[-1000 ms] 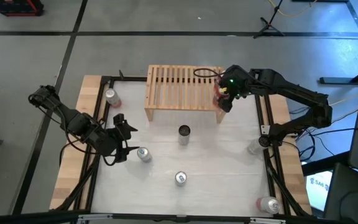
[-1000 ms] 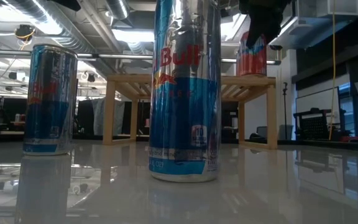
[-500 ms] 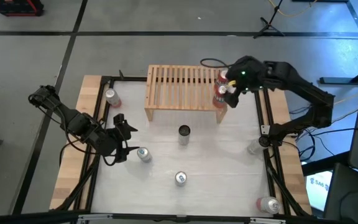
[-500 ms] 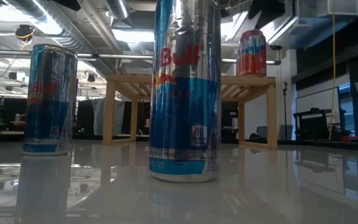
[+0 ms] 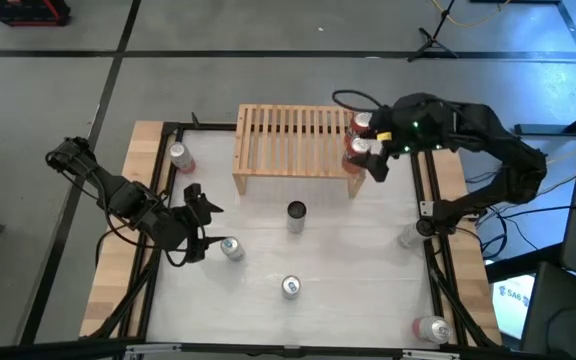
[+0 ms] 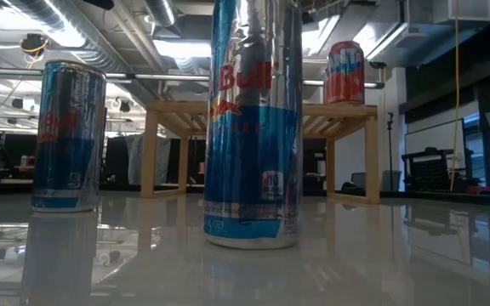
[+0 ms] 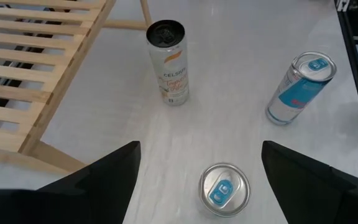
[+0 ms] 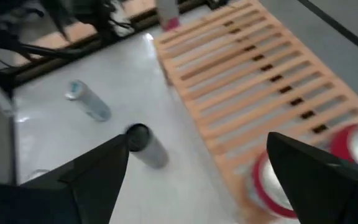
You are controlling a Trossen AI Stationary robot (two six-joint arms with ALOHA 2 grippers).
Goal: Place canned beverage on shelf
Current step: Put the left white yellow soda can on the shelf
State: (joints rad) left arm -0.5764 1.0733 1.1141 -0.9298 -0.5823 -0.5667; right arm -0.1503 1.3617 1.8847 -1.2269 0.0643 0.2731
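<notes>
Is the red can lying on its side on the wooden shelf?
No, the red can stands upright on the shelf, at one end of its top.

Grey concrete floor [image 5: 268, 60], exposed ceiling ducts [image 6: 100, 34], strip lights.

Most of the shelf [image 5: 293, 135] slats lie bare — only two red cans [image 5: 358, 145] crowd its right end.

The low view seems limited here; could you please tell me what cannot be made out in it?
- Low light-wood slatted shelf: its middle is hidden behind the tall blue-and-silver can close to the camera.
- Second red can: the high view shows two red cans on the shelf, the low view only one.
- Both grippers: outside the low view.
</notes>
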